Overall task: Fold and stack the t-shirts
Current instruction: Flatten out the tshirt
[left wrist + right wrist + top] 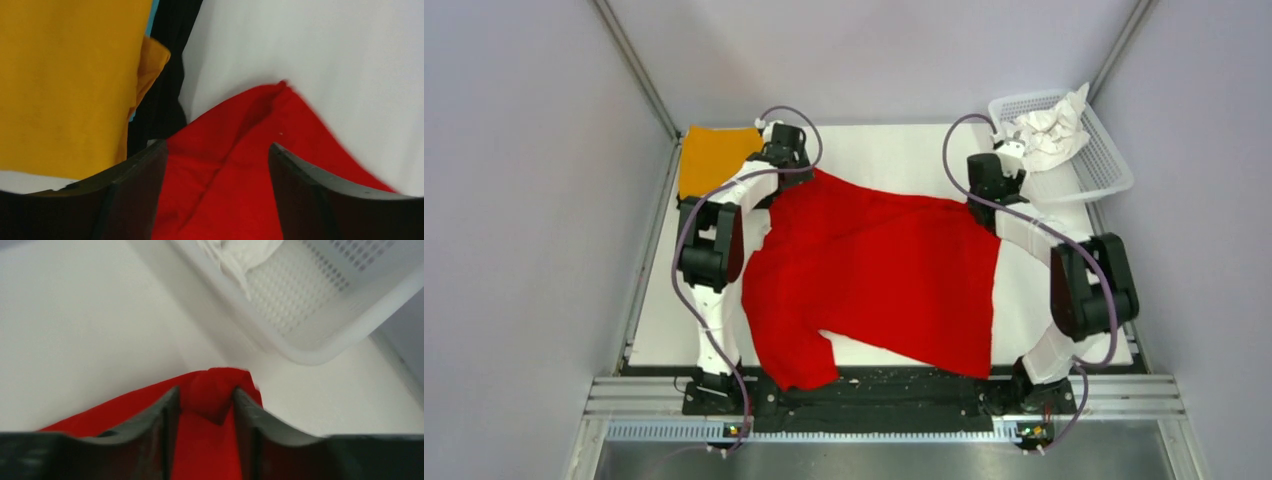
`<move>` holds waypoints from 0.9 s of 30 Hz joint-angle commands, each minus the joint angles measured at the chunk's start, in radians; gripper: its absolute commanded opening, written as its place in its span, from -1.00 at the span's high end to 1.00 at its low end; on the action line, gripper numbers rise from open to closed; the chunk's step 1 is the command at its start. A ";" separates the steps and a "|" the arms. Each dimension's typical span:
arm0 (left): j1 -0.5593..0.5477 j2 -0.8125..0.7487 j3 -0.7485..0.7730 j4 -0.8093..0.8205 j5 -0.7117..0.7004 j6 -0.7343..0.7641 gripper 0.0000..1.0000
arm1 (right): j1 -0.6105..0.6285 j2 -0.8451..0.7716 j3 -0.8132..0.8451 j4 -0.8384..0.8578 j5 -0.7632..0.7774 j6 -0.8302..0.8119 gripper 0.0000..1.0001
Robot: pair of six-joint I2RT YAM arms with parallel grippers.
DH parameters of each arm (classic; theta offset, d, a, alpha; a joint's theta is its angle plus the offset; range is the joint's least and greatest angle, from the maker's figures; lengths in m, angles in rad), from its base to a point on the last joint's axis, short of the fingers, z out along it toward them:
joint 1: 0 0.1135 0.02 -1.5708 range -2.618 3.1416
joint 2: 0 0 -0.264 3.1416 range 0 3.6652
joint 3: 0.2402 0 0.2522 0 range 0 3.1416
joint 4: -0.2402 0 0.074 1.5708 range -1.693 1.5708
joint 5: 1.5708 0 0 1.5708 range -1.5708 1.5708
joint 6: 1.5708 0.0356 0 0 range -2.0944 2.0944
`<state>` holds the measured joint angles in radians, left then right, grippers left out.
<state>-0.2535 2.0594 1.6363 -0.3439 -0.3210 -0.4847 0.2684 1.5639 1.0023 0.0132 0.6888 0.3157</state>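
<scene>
A bright red t-shirt (874, 270) lies spread on the white table, one sleeve hanging over the near edge. My left gripper (779, 150) is at its far left corner, jaws open with red cloth (260, 130) lying between the fingers (217, 146). My right gripper (996, 165) is at the far right corner, jaws half open with a bunched lump of the red shirt (125, 405) between them (206, 390). A folded orange t-shirt (712, 158) lies far left on a black one (167, 90), with a teal sliver (152, 10) showing. A crumpled white t-shirt (1049, 128) sits in the basket.
The white mesh basket (1104, 165) stands at the far right corner, close beyond my right gripper; it also shows in the right wrist view (320, 305). Grey walls enclose the table on the left, the right and at the back. A black rail (904, 385) runs along the near edge.
</scene>
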 commanded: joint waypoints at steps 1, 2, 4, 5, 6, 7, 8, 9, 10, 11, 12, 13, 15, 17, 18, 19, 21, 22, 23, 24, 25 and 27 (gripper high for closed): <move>0.011 -0.012 0.137 -0.026 0.012 -0.012 -0.81 | -0.019 0.121 0.175 -0.053 -0.021 0.065 -0.31; 0.011 -0.017 0.140 -0.031 0.012 -0.010 -0.90 | -0.020 0.119 0.176 -0.054 -0.034 0.068 -0.53; 0.010 -0.037 0.131 -0.045 0.020 -0.015 -0.97 | -0.019 0.089 0.175 -0.057 -0.076 0.071 -0.93; 0.010 -0.050 0.119 -0.055 0.031 -0.021 -0.97 | -0.019 0.074 0.174 -0.068 -0.108 0.072 -0.97; 0.010 -0.066 0.101 -0.060 0.054 -0.025 -0.97 | -0.019 0.059 0.171 -0.084 -0.138 0.076 -0.98; 0.010 -0.082 0.082 -0.072 0.082 -0.036 -0.97 | -0.019 0.045 0.165 -0.104 -0.176 0.083 -0.97; 0.010 -0.102 0.060 -0.084 0.107 -0.045 -0.98 | -0.019 0.030 0.154 -0.118 -0.223 0.089 -0.97; 0.010 -0.123 0.031 -0.095 0.129 -0.057 -0.98 | -0.018 0.014 0.134 -0.129 -0.271 0.094 -0.97; 0.010 -0.144 -0.004 -0.102 0.144 -0.070 -0.98 | -0.020 0.000 0.108 -0.134 -0.327 0.102 -0.97; 0.010 -0.166 -0.041 -0.108 0.158 -0.081 -0.97 | -0.020 -0.015 0.077 -0.128 -0.394 0.106 -0.97; 0.010 -0.190 -0.073 -0.117 0.170 -0.092 -0.97 | -0.019 -0.028 0.042 -0.121 -0.464 0.106 -0.97; 0.010 -0.210 -0.108 -0.122 0.186 -0.099 -0.97 | -0.018 -0.039 0.009 -0.113 -0.534 0.107 -0.97; 0.010 -0.253 -0.187 -0.114 0.220 -0.126 -0.97 | -0.015 -0.056 -0.050 -0.102 -0.673 0.116 -0.98; 0.010 -0.272 -0.256 -0.077 0.300 -0.158 -0.97 | -0.006 -0.071 -0.107 -0.106 -0.726 0.128 -0.97; 0.010 -0.276 -0.283 -0.066 0.347 -0.177 -0.96 | -0.001 -0.078 -0.131 -0.104 -0.733 0.128 -0.97; 0.010 -0.276 -0.311 -0.050 0.379 -0.195 -0.94 | 0.008 -0.088 -0.154 -0.099 -0.730 0.123 -0.98; 0.010 -0.269 -0.347 -0.016 0.386 -0.216 -0.91 | 0.017 -0.102 -0.197 -0.093 -0.720 0.120 -0.97; 0.010 -0.259 -0.353 -0.015 0.370 -0.223 -0.90 | 0.016 -0.107 -0.216 -0.090 -0.717 0.120 -0.97; 0.010 -0.247 -0.351 -0.020 0.367 -0.231 -0.88 | 0.017 -0.108 -0.230 -0.093 -0.710 0.120 -0.97; 0.010 -0.235 -0.347 -0.022 0.370 -0.238 -0.87 | 0.016 -0.107 -0.240 -0.096 -0.702 0.119 -0.97; 0.010 -0.223 -0.347 -0.013 0.380 -0.243 -0.84 | 0.016 -0.102 -0.251 -0.098 -0.694 0.119 -0.97; 0.007 -0.201 -0.355 0.019 0.402 -0.257 -0.76 | 0.017 -0.096 -0.263 -0.109 -0.673 0.120 -0.97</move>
<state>-0.2428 1.8313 1.2816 -0.4118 0.0292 -0.6918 0.2787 1.5120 0.7498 -0.1181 0.0093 0.4240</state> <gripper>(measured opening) 0.906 0.986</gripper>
